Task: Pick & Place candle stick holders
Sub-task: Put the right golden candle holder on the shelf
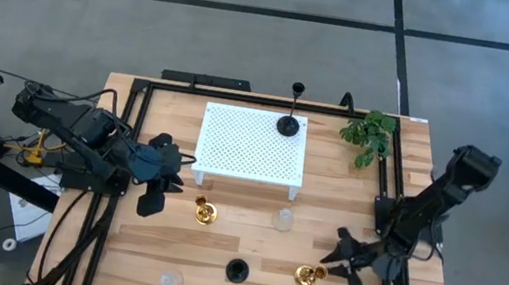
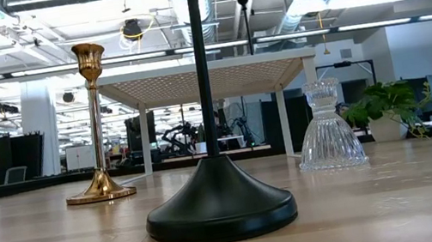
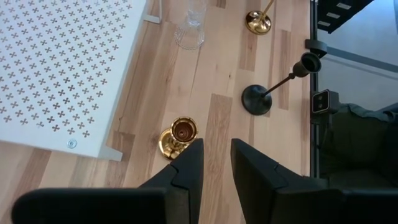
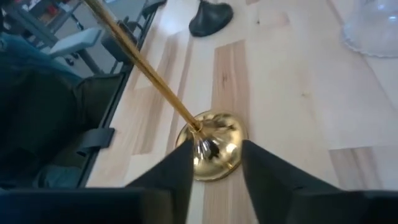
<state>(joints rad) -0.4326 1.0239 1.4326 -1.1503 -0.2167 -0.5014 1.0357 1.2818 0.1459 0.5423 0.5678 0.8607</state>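
R gripper [image 1: 342,264] sits low over the table's front-right part, jaws apart w/ a gold holder [image 1: 305,275] standing right at the fingertips; in the R wrist view that gold base [image 4: 211,146] lies between the two dark fingers [image 4: 174,168], its thin stem slanting away from them, though whether the pads touch the base I can't tell. L gripper [image 1: 155,188] hangs at the left side, jaws apart and holding nothing; the 2nd gold holder [image 1: 206,212] stands just past its fingertips, and in the L wrist view the gold cup [image 3: 180,134] shows just ahead of the left finger [image 3: 186,168], not between the two. Farther out from the L jaws: a clear glass holder [image 1: 282,219] near the white perforated platform [image 1: 250,144] (its front edge), and a black holder [image 1: 235,270] well beyond, between the two grippers toward the front edge. Another clear glass holder [image 1: 171,281] stands near the front edge, apart from both jaws. The 2nd black holder [image 1: 288,124] stands on the platform's far-right part, well away from either gripper. Green plant sprig [image 1: 369,134] is at the back-right corner, beyond the R arm
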